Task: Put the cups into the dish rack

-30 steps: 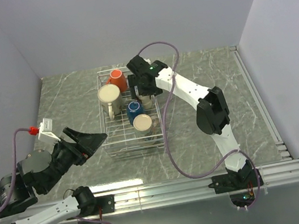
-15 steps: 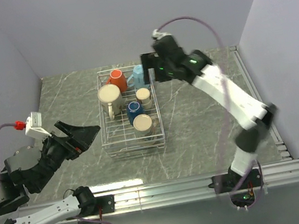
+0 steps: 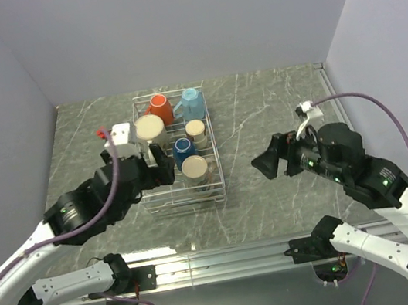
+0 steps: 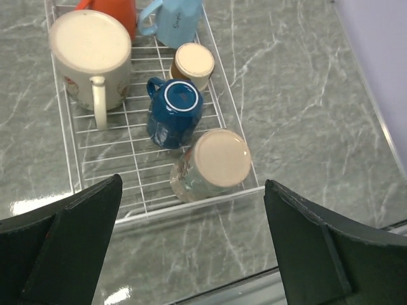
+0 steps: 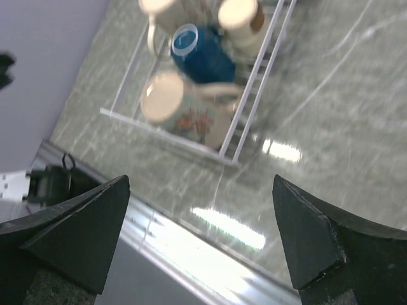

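The wire dish rack [image 3: 217,153] holds several cups, all bottom-up or on their side: orange [image 3: 159,107], light blue [image 3: 193,104], a big white one [image 3: 149,130], small beige [image 3: 195,129], dark blue [image 3: 182,150] and a patterned one [image 3: 196,169]. My left gripper [image 3: 155,167] hovers open over the rack's near left corner, holding nothing. In its wrist view the patterned cup [image 4: 213,166] lies just beyond the rack's front rim [image 4: 191,204]. My right gripper [image 3: 263,164] hangs open and empty to the right of the rack, and its wrist view shows the dark blue cup [image 5: 202,54].
The grey marble tabletop [image 3: 275,109] runs right of the rack to a metal rail [image 3: 359,142] along its edge. A silver rail [image 3: 229,258] with both arm bases lines the near edge. Purple walls close in on three sides.
My right arm has pulled back from the rack's far right corner to the near right, leaving the light blue cup there. My left arm has moved up to the rack and opened wider.
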Robot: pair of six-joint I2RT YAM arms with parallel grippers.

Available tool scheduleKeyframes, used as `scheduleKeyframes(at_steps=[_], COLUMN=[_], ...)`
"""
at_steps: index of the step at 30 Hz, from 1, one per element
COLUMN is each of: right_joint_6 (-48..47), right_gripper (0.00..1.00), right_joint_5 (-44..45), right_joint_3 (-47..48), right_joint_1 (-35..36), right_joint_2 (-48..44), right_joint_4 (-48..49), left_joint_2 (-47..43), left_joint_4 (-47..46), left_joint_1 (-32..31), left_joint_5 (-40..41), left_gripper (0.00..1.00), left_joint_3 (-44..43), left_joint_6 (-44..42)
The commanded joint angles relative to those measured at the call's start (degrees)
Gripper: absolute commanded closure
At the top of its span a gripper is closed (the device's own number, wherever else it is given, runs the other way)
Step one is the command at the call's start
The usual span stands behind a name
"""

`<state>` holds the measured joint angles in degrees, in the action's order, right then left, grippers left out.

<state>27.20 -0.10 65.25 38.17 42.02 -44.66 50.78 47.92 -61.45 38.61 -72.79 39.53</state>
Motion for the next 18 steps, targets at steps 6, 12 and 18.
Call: scheduleKeyframes(at_steps=[6, 12, 18], right_joint_6=[6.2, 10.2, 10.6], right_gripper=[0.0, 0.0, 0.0], right_joint_5=[-1.5, -0.7, -0.1], right_joint_3=[-1.6, -4.3, -5.0], right_joint_1=[0.2, 0.3, 0.2], right_joint_2=[-10.5, -14.7, -18.1], right_joint_4=[-6.4, -8.3, -5.9], left_joint_2=[6.3, 4.5, 4.9], left_joint_4=[-11.0, -18.4, -16.7], left_joint_1=[20.6, 28.6, 32.4], left_joint_5=[-23.0, -29.6, -32.5], left_gripper=[0.01, 0.01, 0.01], left_joint_3=[2.1, 4.8, 5.6], left_joint_6=[-11.2, -11.4, -10.6])
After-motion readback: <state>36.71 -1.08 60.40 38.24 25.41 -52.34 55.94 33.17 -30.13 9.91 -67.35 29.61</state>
